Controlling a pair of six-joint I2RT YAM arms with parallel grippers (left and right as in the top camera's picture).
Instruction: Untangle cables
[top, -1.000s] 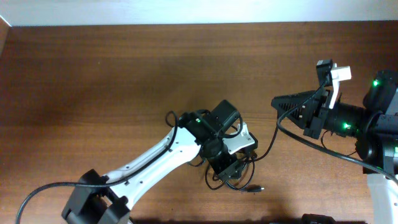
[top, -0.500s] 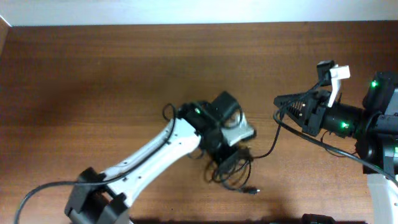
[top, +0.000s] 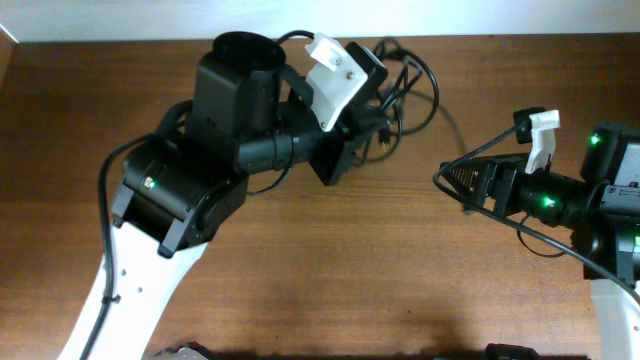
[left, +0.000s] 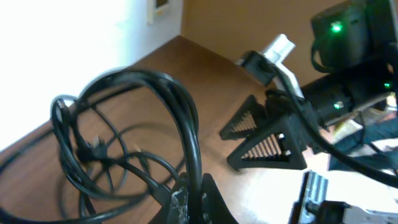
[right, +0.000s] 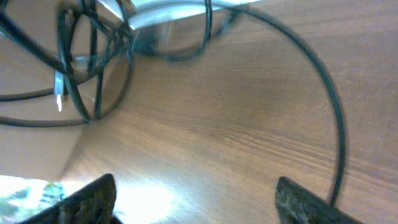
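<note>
Black cables (left: 191, 124) are hanging at twelve o'clock, left gripper (left: 189, 200) clenching them; right gripper (top: 450, 183), jaws spread at three, is likely needing a strand next.

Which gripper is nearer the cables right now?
Left. The left gripper is shut on the cables, holding them up. The right gripper is open, apart from them, off to their right.

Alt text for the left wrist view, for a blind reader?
Tangled black cables loop upward, clamped in the left gripper at the frame's bottom edge. Beyond them, over the wooden table, the open right gripper points toward the bundle.
</note>
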